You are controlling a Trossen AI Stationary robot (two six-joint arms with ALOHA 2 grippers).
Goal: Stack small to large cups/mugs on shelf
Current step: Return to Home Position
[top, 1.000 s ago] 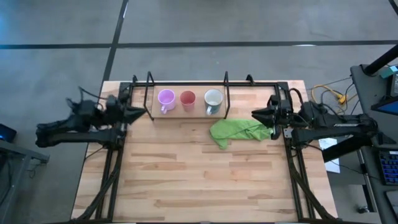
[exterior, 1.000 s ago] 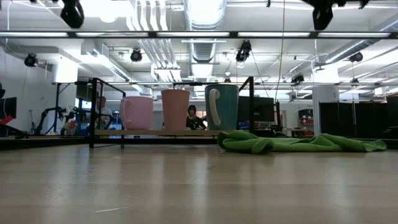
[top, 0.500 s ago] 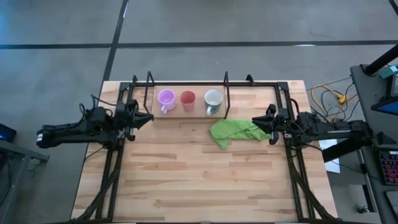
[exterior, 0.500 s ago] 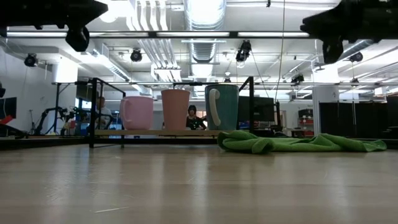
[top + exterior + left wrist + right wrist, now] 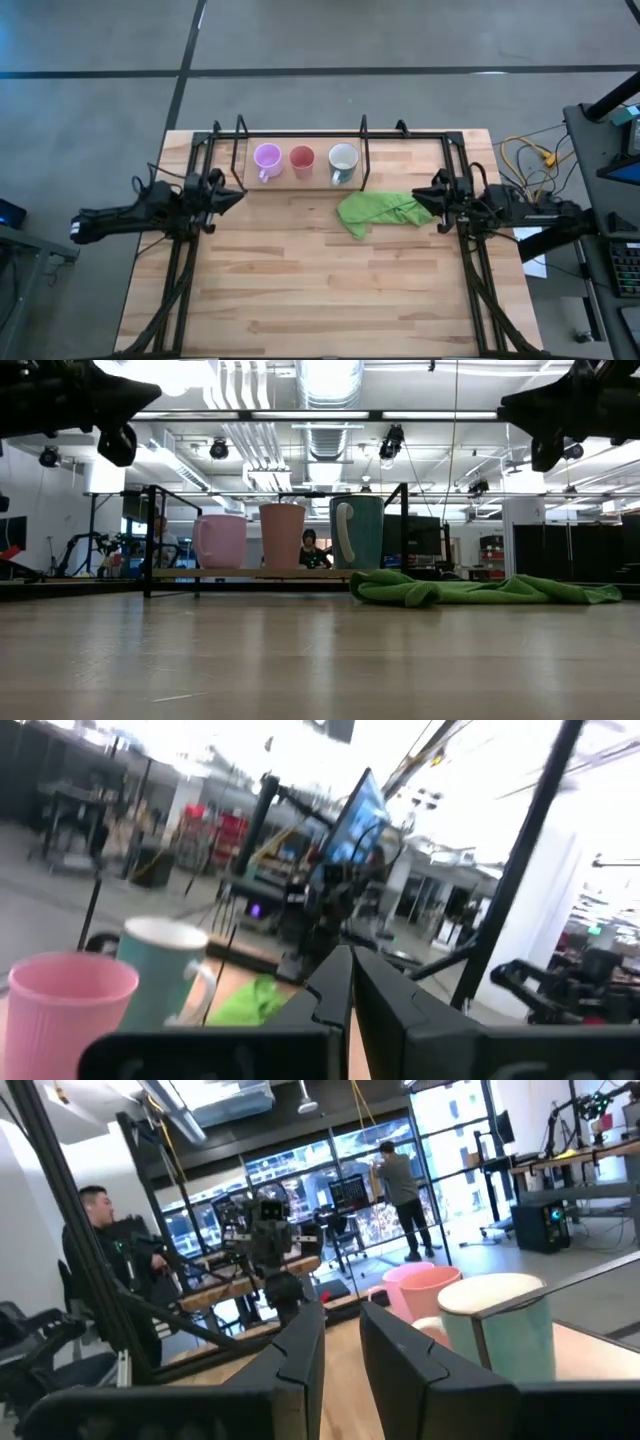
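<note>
Three cups stand upright in a row on the shelf's light-wood board [image 5: 300, 178] at the table's far side: the lilac-purple mug [image 5: 266, 157] on the left, the red-pink cup [image 5: 302, 157] in the middle, the teal mug [image 5: 343, 158] on the right. They also show in the low view: lilac-purple mug [image 5: 222, 541], red-pink cup [image 5: 283, 536], teal mug [image 5: 357, 532]. My left gripper [image 5: 238, 194] hovers left of the shelf, shut and empty, pointing right. My right gripper [image 5: 416, 197] hovers right of the shelf over the green cloth's edge, open by a narrow gap, empty, pointing left.
A crumpled green cloth [image 5: 385, 211] lies on the tabletop just near and right of the shelf, under my right gripper's tip. Black metal rods with upright loops [image 5: 364, 150] frame the shelf. People show in the room beyond the table [image 5: 400, 1190].
Both grippers have come down from high above the table and gone a little toward the near edge. My right gripper has also drawn back slightly toward the right edge. The cups and the cloth have stayed where they were.
</note>
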